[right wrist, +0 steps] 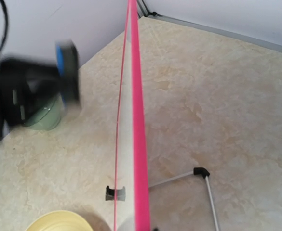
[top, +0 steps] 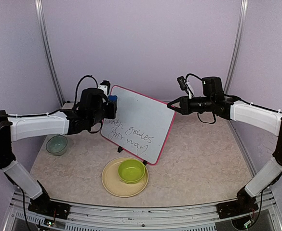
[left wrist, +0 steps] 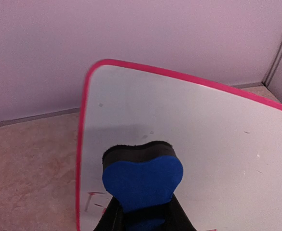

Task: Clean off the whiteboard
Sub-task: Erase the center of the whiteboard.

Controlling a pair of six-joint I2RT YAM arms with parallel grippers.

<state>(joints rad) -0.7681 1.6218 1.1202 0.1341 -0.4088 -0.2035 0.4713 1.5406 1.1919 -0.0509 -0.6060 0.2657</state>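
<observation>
- The whiteboard [top: 145, 115] is standing in the middle of the top view, leaning back and turned at a slant.
- A rounded pink-red frame [top: 165, 139] is running round its white face.
- Dark handwriting [top: 131, 132] is crossing its lower half; the upper half is showing clean.
- Black feet [top: 120, 149] are resting under its bottom edge.
</observation>
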